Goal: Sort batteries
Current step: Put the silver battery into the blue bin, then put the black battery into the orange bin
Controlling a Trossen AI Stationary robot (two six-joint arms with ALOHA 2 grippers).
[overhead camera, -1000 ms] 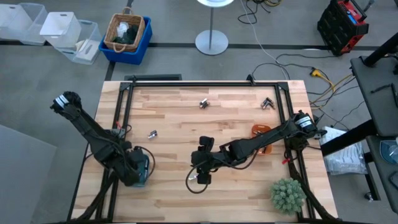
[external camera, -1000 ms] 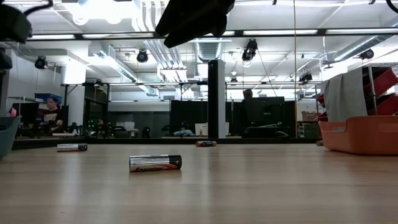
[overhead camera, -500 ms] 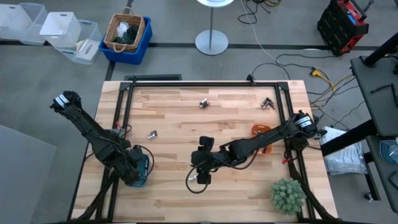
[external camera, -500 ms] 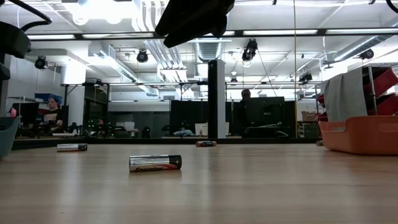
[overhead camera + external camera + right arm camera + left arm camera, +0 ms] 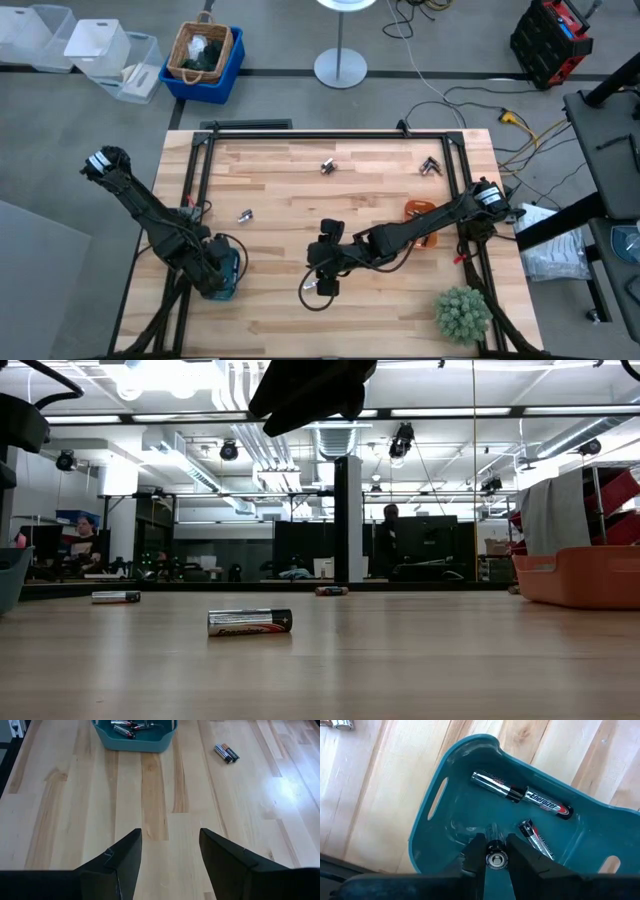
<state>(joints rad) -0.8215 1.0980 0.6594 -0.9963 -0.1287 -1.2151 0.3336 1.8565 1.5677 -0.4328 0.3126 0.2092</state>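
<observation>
One battery (image 5: pixel 496 860) is pinched end-on betw my left fingers, silvery end cap facing the cam, held over the teal tray. Three more lie flat inside that tray: two silver/black ones end to end, lying across, and a shorter one (image 5: pixel 535 838) angled beside them, not touching as far as I can tell. On the bare wood: a pair (image 5: pixel 245 215) side by side near the left arm, a small cluster (image 5: pixel 327 166) at the far middle, another (image 5: pixel 431 165) far right. Low view: one (image 5: pixel 249 622) lying on its side, label out, and another (image 5: pixel 116 597) farther back.

Dark jointed arms; black wedge fingers (image 5: pixel 226 859)
</observation>
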